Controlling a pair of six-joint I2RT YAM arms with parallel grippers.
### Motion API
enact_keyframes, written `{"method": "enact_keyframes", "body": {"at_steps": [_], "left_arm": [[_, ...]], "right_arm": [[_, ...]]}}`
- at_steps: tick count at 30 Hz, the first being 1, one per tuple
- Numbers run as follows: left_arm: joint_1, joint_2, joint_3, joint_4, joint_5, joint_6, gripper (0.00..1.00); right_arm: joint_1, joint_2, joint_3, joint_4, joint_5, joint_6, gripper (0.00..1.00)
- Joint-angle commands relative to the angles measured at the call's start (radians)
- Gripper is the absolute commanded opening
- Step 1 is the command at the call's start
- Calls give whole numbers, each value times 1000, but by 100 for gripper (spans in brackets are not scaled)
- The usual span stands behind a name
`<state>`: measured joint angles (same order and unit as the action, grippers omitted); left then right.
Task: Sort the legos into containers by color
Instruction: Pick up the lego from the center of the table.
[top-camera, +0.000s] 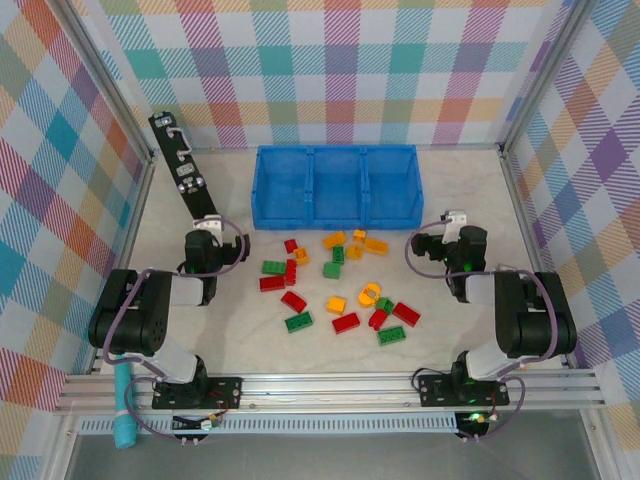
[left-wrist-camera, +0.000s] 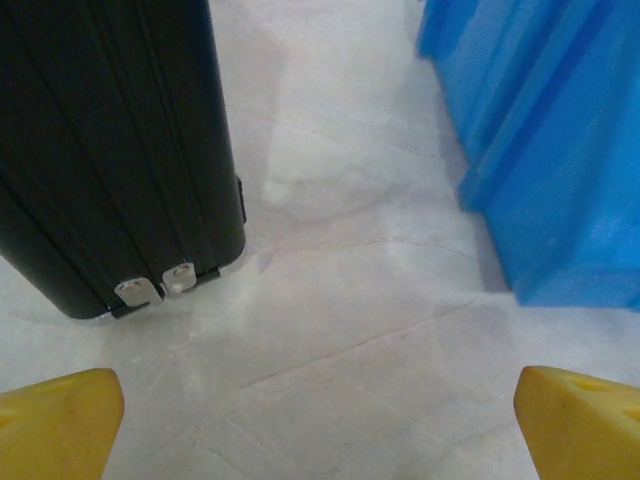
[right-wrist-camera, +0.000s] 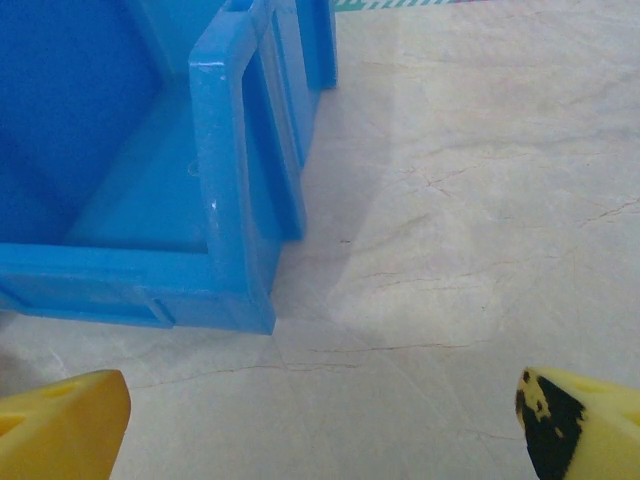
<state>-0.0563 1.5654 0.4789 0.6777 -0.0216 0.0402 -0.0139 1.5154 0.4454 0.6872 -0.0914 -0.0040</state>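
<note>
A robotics lab test booth. Two black robot arms are bolted to a metal rail at the near edge of a pale, marble-patterned desk. Aluminium posts frame the booth, and pastel checked cloth covers its walls. Purple cables loop from the arms. A blue tray and small toy bricks sit on the desk.

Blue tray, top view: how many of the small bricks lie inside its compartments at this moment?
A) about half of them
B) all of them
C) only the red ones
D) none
D: the three compartments of the blue tray show only bare blue floor, while the red, green and yellow bricks all lie scattered on the table in front of it.
</note>
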Motion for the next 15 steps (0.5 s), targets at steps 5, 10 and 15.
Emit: {"method": "enact_keyframes", "body": {"at_steps": [5, 10, 15], "left_arm": [[-57, -103, 471, -675, -24, 53, 100], [-109, -67, 691, -894, -13, 67, 100], [-145, -22, 835, -1031, 32, 74, 100]], "right_arm": [[-5, -180, 350, -722, -31, 137, 99], [27, -190, 522, -1086, -64, 319, 99], [136, -211, 589, -1256, -12, 451, 99]]}}
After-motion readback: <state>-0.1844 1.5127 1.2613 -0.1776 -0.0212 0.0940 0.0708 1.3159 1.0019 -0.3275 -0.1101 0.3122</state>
